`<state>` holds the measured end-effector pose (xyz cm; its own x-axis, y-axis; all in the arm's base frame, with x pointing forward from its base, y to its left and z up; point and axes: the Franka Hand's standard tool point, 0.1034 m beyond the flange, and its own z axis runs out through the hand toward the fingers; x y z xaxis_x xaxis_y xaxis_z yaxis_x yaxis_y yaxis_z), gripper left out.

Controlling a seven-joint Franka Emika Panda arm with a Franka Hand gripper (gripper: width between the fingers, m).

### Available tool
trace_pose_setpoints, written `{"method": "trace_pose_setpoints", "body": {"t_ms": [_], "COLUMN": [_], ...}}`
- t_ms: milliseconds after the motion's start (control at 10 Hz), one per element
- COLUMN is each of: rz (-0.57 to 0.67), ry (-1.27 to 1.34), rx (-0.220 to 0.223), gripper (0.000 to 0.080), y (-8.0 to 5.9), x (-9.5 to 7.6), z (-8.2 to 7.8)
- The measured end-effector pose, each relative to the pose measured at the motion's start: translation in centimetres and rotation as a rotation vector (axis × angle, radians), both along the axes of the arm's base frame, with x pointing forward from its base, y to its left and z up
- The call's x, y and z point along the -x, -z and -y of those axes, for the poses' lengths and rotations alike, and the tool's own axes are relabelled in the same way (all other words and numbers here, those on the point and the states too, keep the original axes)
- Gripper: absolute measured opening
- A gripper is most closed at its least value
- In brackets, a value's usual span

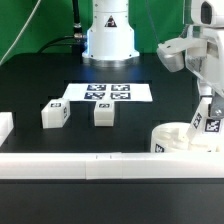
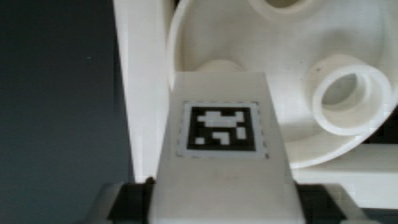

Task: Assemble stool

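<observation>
On the black surface (image 1: 30,90), at the exterior view's right, the fingers (image 2: 125,205) clamp a tagged leg (image 2: 222,130) over the round seat (image 1: 175,140); best kept tilted, lined with its round hole (image 2: 347,95)

We see the seat (image 2: 294,70) and the leg (image 2: 221,88) as smooth white plastic with a soft sheen; the table (image 1: 40,85) looks matt black and even
</observation>
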<state>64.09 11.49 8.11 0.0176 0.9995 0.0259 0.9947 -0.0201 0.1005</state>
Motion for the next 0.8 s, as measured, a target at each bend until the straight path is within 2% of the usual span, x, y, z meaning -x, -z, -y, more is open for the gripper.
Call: {"method": "trace_pose_setpoints", "body": {"t_ms": [400, 800], "rz": [-0.005, 0.02], "ry": [0.096, 0.536], "rx": [-0.012, -0.094], "gripper": [0.0344, 0.0343], "y": [0.04, 0.35], "x": [0.06, -0.04], "z": [-0.06, -0.29]}}
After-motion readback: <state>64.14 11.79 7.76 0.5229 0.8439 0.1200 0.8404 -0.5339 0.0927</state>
